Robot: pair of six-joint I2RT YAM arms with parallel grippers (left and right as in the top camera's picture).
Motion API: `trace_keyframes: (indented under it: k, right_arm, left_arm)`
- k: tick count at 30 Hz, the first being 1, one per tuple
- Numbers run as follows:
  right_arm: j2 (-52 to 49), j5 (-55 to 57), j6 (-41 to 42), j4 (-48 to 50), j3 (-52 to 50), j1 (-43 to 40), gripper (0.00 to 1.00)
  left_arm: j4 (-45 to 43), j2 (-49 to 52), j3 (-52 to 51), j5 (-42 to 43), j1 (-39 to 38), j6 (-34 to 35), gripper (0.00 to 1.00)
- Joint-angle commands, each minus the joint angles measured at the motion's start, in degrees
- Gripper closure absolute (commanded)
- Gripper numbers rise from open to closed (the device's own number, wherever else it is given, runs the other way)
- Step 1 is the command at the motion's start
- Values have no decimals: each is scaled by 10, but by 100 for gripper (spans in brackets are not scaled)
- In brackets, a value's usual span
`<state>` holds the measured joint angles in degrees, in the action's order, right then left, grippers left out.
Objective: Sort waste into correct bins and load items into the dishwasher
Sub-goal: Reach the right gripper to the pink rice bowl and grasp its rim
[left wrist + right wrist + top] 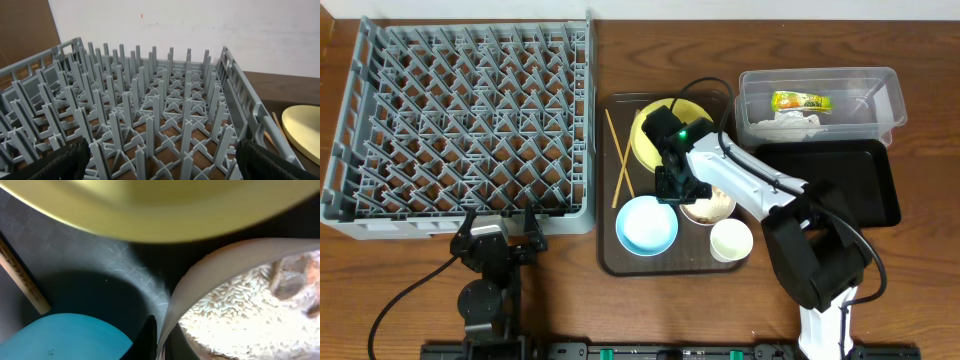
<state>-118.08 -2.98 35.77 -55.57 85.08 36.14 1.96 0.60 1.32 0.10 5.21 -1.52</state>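
At the rim of the white bowl [712,208], the right gripper [685,193] is hovering, its grip impossible to tell, likely to tip out the rice scraps [240,315], while the left gripper [500,226] is idling wide open, empty.

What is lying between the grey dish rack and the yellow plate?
Two wooden chopsticks, lying on the brown tray left of the plate; the overhead view shows them.
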Motion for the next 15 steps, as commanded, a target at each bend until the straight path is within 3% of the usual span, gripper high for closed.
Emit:
trace_keyframes:
  k: [1, 8, 15]
  right_arm:
    - [-7, -8, -2, 7, -1, 6, 99]
    - [-6, -16, -12, -20, 28, 0, 99]
    - [-5, -40, -63, -90, 123, -11, 99]
  left_arm:
    - [23, -3, -11, -5, 2, 0, 6]
    - [23, -3, -11, -5, 2, 0, 6]
    - [23, -3, -11, -5, 2, 0, 6]
